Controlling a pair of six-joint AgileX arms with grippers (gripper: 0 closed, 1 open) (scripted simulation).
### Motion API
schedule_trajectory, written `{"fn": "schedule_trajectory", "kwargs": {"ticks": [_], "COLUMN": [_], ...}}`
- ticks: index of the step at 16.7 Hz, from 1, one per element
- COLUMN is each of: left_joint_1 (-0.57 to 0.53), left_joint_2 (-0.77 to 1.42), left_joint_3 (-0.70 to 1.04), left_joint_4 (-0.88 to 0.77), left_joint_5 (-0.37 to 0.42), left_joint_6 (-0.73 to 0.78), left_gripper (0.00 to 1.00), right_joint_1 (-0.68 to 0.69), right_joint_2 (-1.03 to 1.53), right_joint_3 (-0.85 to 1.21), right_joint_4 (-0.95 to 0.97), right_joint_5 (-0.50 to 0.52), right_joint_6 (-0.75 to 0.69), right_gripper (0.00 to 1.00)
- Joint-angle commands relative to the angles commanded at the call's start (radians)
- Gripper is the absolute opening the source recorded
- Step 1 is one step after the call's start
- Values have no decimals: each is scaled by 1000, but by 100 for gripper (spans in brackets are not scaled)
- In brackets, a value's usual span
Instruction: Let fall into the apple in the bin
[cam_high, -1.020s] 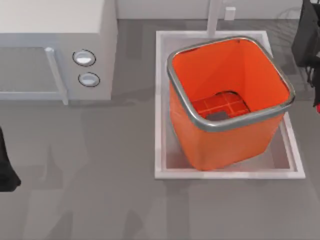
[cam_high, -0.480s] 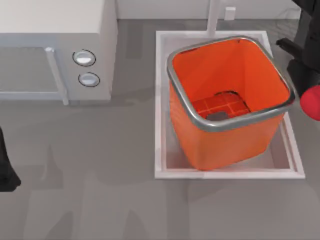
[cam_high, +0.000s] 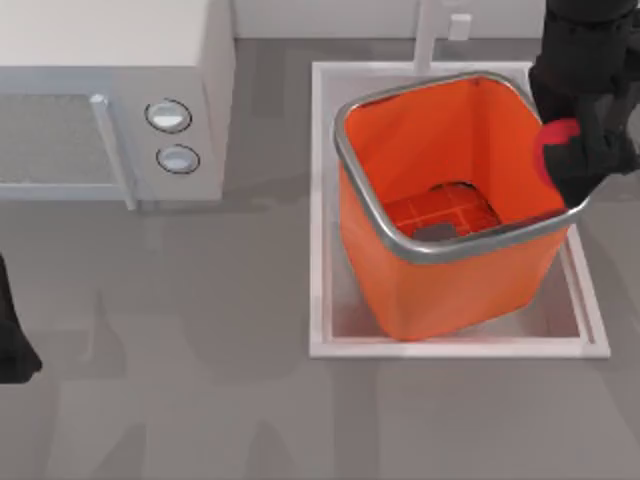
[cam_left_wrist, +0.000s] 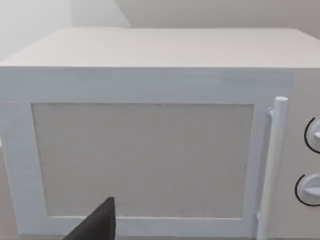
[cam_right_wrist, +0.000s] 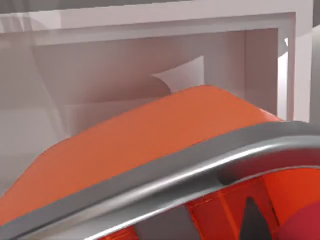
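Your left gripper (cam_high: 12, 350) sits parked at the tabletop's left edge; you cannot tell its finger state. Farther off, your right gripper (cam_high: 580, 160) clamps the apple (cam_high: 556, 138) over the right rim of the bin (cam_high: 400, 160). The fruit looks hard, glossy and likely slick, so grip across its widest middle.

Matte black, blocky right arm (cam_high: 585, 60)

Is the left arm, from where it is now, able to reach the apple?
Probably not. The left gripper is parked at the table's far left edge, while the apple is held by the right gripper over the bin's right rim.
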Motion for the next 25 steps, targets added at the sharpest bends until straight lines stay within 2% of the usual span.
{"fn": "schedule_trajectory", "kwargs": {"ticks": [3,9,18,23,25], "left_joint_1": [0,0,0,0,0], "left_joint_2": [0,0,0,0,0], "left_joint_3": [0,0,0,0,0], "left_joint_4": [0,0,0,0,0], "left_joint_5": [0,0,0,0,0], "left_joint_6": [0,0,0,0,0], "left_gripper": [100,100,100,100,100], "right_joint_1": [20,0,20,23,23], "right_joint_2": [12,-5,-30,-31,-31], "right_joint_3": [59,44,-272,-294,-294], "right_joint_4": [-6,-25,283,305,305], "right_joint_5": [19,41,22,19,19], "right_joint_6": [74,77,78,79,79], "right_gripper": [0,0,0,0,15]}}
